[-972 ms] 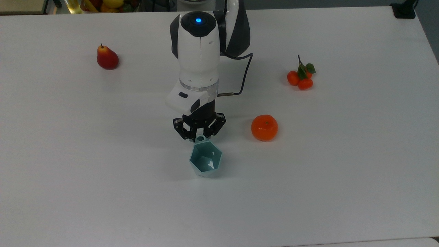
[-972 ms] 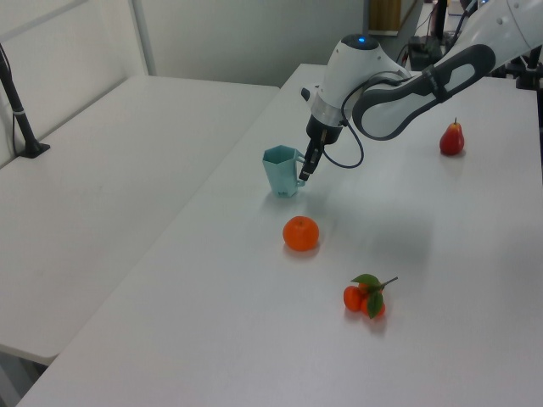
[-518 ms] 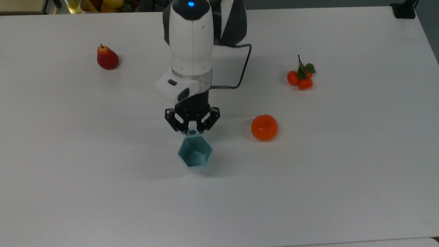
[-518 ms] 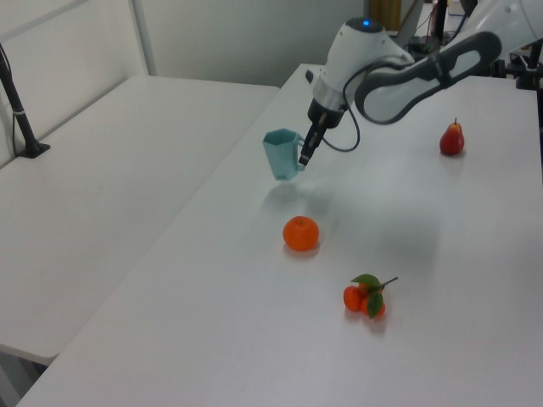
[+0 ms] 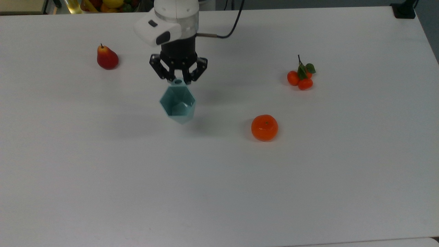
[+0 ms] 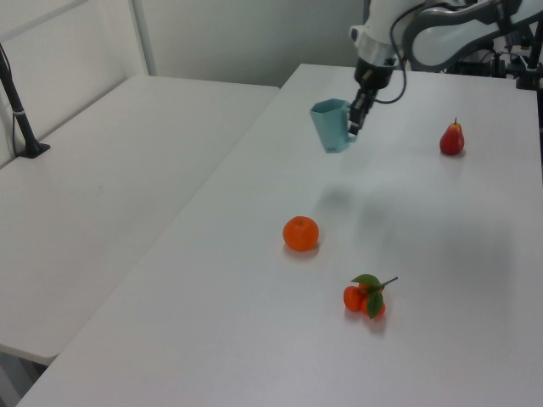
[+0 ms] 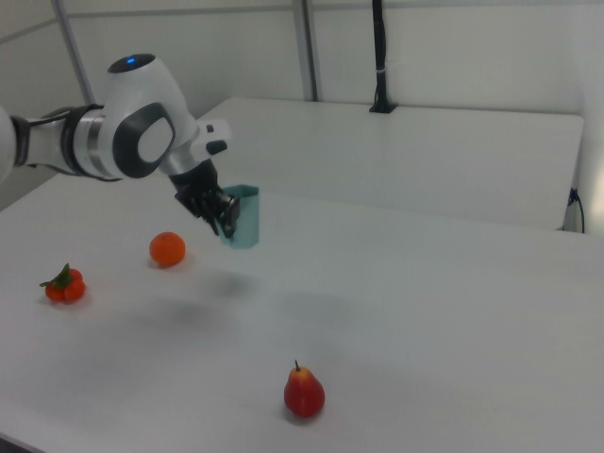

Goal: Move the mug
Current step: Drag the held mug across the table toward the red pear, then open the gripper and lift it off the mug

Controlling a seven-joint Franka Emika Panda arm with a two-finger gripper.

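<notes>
The mug [image 5: 178, 104] is held by its handle tab in the closed tool [image 5: 178, 79], lifted clear of the counter [image 5: 219, 192]; the arm is cut off at the top view's far edge.

You have lifted the mug [image 5: 178, 104] off the counter [image 5: 103, 178] in the last second; it now hangs in the end effector [image 5: 178, 79], carried toward the top view's far left, away from the orange [image 5: 264, 127] and nearer the pear [image 5: 107, 57].
</notes>
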